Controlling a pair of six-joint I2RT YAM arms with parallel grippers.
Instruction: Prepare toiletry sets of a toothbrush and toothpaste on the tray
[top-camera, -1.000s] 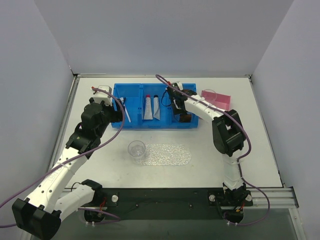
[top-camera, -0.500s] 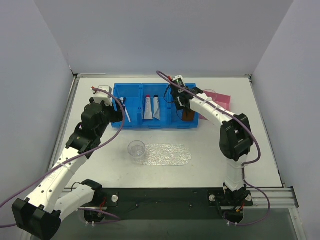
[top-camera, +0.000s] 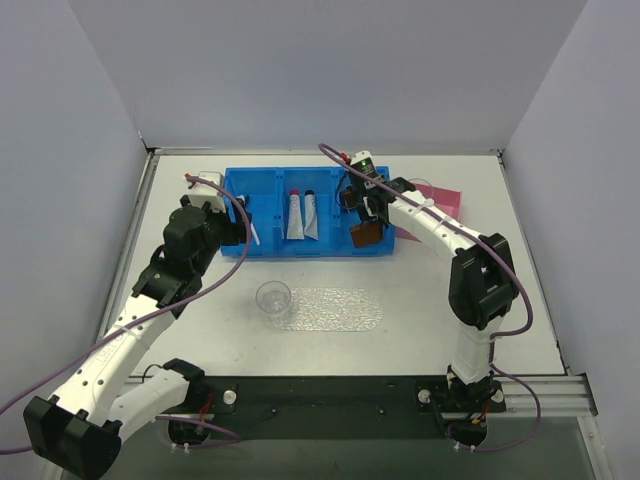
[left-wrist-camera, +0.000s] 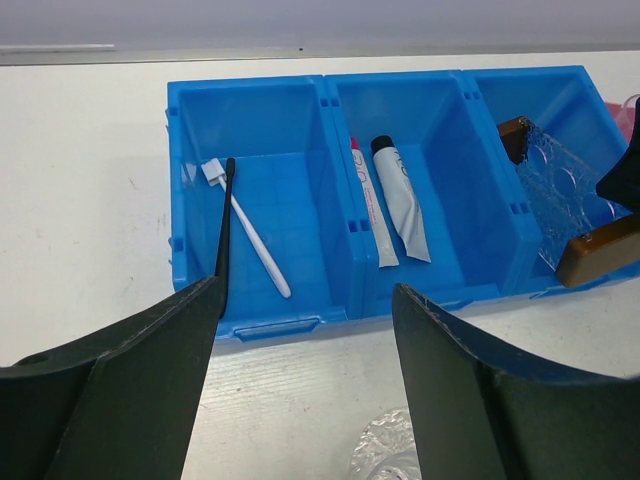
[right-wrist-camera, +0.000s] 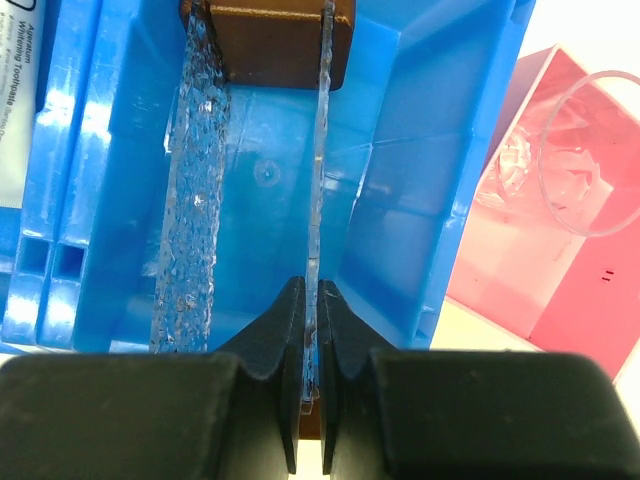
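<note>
**Left wrist view: the reach for a brush.** My left gripper (left-wrist-camera: 308, 292) hangs with its jaws wide apart and nothing between them, above the near wall of the blue bin (left-wrist-camera: 345, 235). Both brushes lie in the bin's left compartment, ahead of that gripper and a little to its left.

- **Brushes:** The black toothbrush (left-wrist-camera: 225, 215) runs almost straight away from me. The white toothbrush (left-wrist-camera: 255, 240) slants, its head beside the black one's far end and its handle drifting right toward the near wall.
- **Toothpaste:** The pink-capped tube (left-wrist-camera: 368, 205) and the black-capped tube (left-wrist-camera: 400, 195) lie side by side in the middle compartment, caps at the far end.
- **Right arm:** My right gripper (right-wrist-camera: 312, 290) is pinched on the thin edge of a clear textured piece with brown ends (right-wrist-camera: 322, 150), in the right compartment.
- **Tray:** The tray (top-camera: 335, 310) lies on the table well nearer my bases, with no brush or tube on it.

I judge the left arm the nearer to the brushes. Its jaws open crosswise to the black handle, so a drop forward and left should suit.
</note>
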